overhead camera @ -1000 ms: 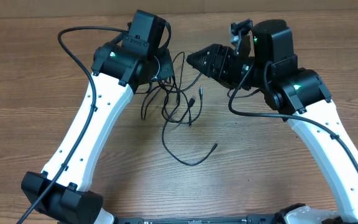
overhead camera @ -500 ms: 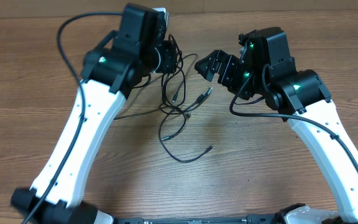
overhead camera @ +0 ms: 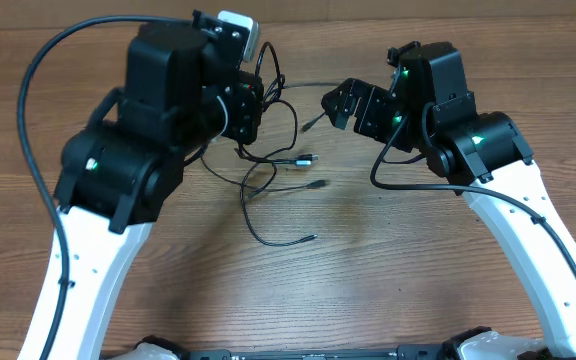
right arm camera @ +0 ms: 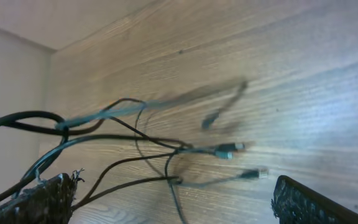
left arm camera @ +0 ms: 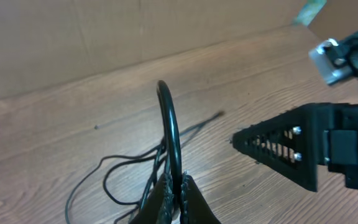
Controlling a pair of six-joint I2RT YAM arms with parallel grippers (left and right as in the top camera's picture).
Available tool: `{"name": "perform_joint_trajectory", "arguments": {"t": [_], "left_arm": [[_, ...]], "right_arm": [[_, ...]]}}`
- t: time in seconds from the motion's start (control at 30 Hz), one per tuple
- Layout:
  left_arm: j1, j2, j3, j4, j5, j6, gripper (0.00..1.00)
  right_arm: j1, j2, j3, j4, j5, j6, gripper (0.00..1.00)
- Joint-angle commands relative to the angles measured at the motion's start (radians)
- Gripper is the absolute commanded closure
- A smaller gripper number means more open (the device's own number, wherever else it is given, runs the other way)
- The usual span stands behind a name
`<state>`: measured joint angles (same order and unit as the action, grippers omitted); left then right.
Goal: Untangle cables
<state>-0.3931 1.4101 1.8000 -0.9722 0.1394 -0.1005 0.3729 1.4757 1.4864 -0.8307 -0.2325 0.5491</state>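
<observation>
The cables [overhead camera: 286, 158] are thin black cords bunched together near the table's middle. They hang from my raised left gripper [overhead camera: 254, 108] down to the wood, with small plugs [overhead camera: 316, 184] lying free. In the left wrist view the left gripper [left arm camera: 176, 190] is shut on a loop of cable [left arm camera: 174, 130] that arches up from its tips. My right gripper [overhead camera: 340, 102] stands open just right of the bunch. In the right wrist view the right gripper [right arm camera: 173, 205] has its jaws wide apart. Cable strands [right arm camera: 160, 142] and plugs [right arm camera: 229, 149] lie between and beyond the jaws, and some strands run up to the left finger [right arm camera: 39, 199].
The wooden table [overhead camera: 418, 260] stretches all around. A thick black arm cable [overhead camera: 30, 150] arcs out to the left of the left arm. Another [overhead camera: 388, 180] loops under the right wrist. A plain brown wall [left arm camera: 104, 37] rises behind the table.
My left arm has risen with the bunch, dragging the cables up. The right gripper's jaws have opened wider and drawn back a little to the right.
</observation>
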Motion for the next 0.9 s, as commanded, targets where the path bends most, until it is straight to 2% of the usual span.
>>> {"name": "perform_joint_trajectory", "arguments": {"t": [0.0,0.1,0.27,0.43,0.6,0.87], "left_arm": [[0.002,-0.027,0.016,0.002,0.011,0.027,0.96],[0.002,-0.027,0.016,0.0,0.017,0.027,0.96],[0.002,-0.027,0.016,0.0,0.024,0.027,0.96],[0.002,-0.027,0.016,0.001,0.076,0.069,0.96],[0.002,-0.027,0.016,0.002,0.127,0.077,0.96],[0.001,-0.026,0.016,0.006,0.263,0.08,0.96]], "right_arm": [[-0.004,-0.019,0.013,0.024,-0.088,-0.147,0.01],[-0.004,-0.019,0.013,0.049,-0.164,-0.224,0.03],[-0.003,-0.018,0.013,0.06,-0.174,-0.324,0.06],[-0.003,-0.006,0.013,0.058,-0.234,-0.508,0.15],[-0.002,0.009,0.012,0.061,-0.288,-0.617,0.15],[-0.001,0.019,0.012,0.126,-0.343,-0.637,0.15]]}}
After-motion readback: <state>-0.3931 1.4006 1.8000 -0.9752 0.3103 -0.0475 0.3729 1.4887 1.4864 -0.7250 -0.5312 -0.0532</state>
